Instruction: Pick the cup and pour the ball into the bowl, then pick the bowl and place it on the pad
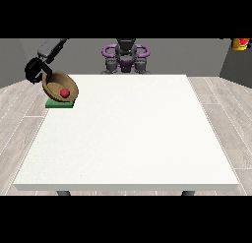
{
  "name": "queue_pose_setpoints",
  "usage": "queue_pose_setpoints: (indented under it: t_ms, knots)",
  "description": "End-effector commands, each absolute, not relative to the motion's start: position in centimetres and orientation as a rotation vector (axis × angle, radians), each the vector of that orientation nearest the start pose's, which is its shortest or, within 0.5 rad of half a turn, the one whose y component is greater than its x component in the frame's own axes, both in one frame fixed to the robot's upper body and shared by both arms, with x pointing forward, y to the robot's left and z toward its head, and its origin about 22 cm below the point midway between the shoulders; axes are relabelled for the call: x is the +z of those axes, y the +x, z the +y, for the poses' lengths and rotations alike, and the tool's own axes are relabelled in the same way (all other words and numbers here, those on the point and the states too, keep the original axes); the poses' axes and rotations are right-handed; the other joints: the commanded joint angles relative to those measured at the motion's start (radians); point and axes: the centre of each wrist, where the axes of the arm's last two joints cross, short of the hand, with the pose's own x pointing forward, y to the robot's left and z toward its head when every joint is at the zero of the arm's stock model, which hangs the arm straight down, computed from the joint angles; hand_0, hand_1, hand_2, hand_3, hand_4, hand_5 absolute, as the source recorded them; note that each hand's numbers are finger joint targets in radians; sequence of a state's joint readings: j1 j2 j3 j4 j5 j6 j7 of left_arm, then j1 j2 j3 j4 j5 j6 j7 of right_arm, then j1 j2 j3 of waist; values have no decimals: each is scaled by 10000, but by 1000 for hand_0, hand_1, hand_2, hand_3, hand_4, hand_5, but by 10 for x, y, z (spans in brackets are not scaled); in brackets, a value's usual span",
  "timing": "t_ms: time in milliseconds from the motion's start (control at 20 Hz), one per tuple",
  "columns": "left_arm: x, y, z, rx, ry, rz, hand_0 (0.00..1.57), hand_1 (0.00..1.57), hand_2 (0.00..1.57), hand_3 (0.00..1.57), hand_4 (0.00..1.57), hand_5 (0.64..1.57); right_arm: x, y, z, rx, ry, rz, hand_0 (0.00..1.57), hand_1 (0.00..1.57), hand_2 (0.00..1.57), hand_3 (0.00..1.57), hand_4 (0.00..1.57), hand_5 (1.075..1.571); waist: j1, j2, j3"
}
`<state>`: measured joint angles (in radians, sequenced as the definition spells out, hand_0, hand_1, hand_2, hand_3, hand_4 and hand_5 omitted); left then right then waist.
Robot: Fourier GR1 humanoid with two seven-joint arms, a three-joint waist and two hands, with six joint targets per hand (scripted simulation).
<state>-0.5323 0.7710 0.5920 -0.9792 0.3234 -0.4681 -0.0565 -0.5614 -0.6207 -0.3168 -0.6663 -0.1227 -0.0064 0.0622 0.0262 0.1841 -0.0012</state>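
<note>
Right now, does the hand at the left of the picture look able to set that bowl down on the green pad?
Probably yes. The hand at the view's left already holds the bowl, tilted, with the red ball inside, just over the green pad. Nothing shows between them.

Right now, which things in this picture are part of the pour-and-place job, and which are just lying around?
Part of the job:
- brown wooden bowl, tilted, above the pad
- small red ball inside the bowl
- flat green square pad at the table's corner
- black hand at the view's left, at the bowl's rim
- red and yellow cup, off the table

Just there:
- large white table

The cup is visible at the top right.
</note>
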Motion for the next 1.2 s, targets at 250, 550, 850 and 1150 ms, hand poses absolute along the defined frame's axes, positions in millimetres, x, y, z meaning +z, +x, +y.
queue_pose_setpoints:
  t_ms: [250, 550, 850, 1150]
  knots:
    - [203, 302, 511, -93, 2265, -18973, 0, 0, 0, 0, 1203, 1557, 40, 346, -429, -2297, -4350, -12812, 1571, 1571, 1571, 552, 1023, 1571, 48, 100, 14]
    - [225, 303, 502, -246, 2074, -19497, 0, 0, 0, 0, 1191, 1561, 50, 328, -473, -3687, -4993, -12340, 1571, 1571, 1571, 1163, 191, 1557, 431, 556, 21]
    - [209, 294, 520, 124, 2388, -19286, 0, 0, 0, 0, 1195, 1561, 67, 329, -481, -3988, -5509, -12862, 1508, 1508, 1412, 824, 0, 1552, 133, 474, 13]
    - [220, 291, 525, -169, 2407, -19828, 0, 0, 0, 0, 1187, 1564, 63, 345, -461, -4660, -4902, -13581, 1451, 1451, 1383, 753, 0, 1540, 467, 1138, 17]
